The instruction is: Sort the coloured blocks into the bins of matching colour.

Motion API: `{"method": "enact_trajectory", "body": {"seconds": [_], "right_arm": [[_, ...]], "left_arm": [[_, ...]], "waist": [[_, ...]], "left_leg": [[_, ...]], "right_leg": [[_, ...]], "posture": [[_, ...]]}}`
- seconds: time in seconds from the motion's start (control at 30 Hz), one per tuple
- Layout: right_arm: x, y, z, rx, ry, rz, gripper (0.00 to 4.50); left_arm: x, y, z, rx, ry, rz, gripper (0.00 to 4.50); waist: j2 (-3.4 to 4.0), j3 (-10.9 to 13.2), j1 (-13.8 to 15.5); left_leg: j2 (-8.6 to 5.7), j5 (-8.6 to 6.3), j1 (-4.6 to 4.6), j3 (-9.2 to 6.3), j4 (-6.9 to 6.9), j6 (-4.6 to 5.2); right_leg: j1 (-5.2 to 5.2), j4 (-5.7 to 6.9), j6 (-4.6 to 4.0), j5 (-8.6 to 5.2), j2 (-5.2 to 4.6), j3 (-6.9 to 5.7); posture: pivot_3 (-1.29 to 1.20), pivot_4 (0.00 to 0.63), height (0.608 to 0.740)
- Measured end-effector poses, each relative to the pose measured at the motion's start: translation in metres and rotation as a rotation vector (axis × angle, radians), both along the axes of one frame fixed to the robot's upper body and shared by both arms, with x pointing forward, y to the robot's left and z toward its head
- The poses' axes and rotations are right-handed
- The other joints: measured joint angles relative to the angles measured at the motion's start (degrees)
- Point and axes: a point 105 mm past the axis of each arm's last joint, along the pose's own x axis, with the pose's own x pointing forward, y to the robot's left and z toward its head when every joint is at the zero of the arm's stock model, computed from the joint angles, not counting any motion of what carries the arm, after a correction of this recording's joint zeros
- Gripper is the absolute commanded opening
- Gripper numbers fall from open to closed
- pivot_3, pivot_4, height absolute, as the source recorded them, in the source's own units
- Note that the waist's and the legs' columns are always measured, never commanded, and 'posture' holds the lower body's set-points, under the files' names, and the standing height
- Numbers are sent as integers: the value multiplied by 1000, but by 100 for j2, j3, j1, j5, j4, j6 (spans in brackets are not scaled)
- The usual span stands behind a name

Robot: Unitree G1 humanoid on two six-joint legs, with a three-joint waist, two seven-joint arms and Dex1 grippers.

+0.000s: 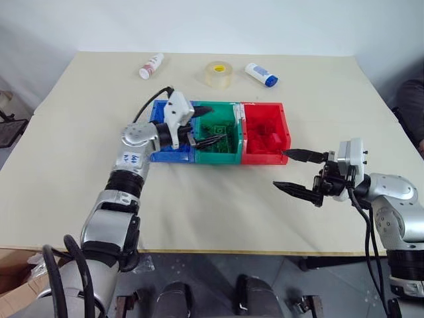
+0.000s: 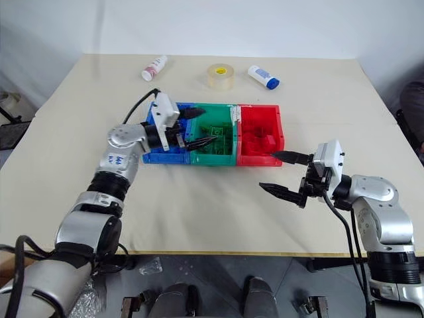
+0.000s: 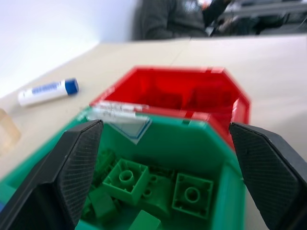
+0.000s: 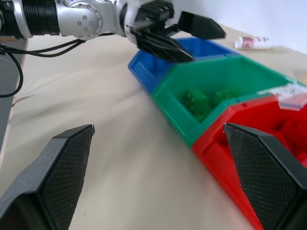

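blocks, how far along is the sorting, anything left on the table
Done: green studded plastic blocks lie in the green plastic bin, red ones in the red bin. In hand: nothing; the left pincer is open over the green bin, the right pincer open and empty. Left: no loose blocks visible on the beige table.

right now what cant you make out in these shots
- Blue bin: the left gripper and its wrist cover most of it in the eye views, so its contents can't be told.
- Red blocks in the red bin: same colour as the walls, and blurred in the left wrist view; count unclear.
- Green blocks: the left wrist view's lower edge and a finger cut some off.
- Bottle labels: too small to read.
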Motion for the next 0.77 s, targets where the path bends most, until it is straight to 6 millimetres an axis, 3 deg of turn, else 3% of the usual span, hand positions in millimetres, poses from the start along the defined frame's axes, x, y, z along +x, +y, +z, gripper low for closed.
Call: {"method": "enact_trajectory", "body": {"seconds": [0.3,0.4,0.5,0.63,0.77], "right_arm": [[15,-2,-7,-41,37,53,4500],[19,-2,-7,-73,32,72,4500],[24,-7,-14,-111,44,74,4500],[29,-20,-23,-147,72,44,4500],[33,-24,-22,-163,48,25,4500]], "left_arm": [[-60,84,-29,-16,141,110,4461],[-80,105,-31,-24,131,153,4461],[-98,126,-46,0,164,177,4461],[-105,157,-52,15,170,266,4461],[-105,165,-49,7,152,291,4461]], "waist": [[-1,1,-30],[0,0,1],[0,0,8],[0,1,22],[1,0,-1]], "left_leg": [[2,0,1,-2,6,0],[3,0,4,0,5,0],[4,-1,4,2,4,0],[5,-1,3,2,3,0],[5,-1,4,3,0,-1]], "right_leg": [[0,7,0,0,0,7],[0,7,-1,-1,0,7],[-1,6,-2,-1,0,7],[-2,7,-4,-2,0,6],[-3,8,-4,-2,0,6]], "posture": [[0,150,740],[0,150,740],[0,150,740],[0,150,740],[0,150,740]]}}
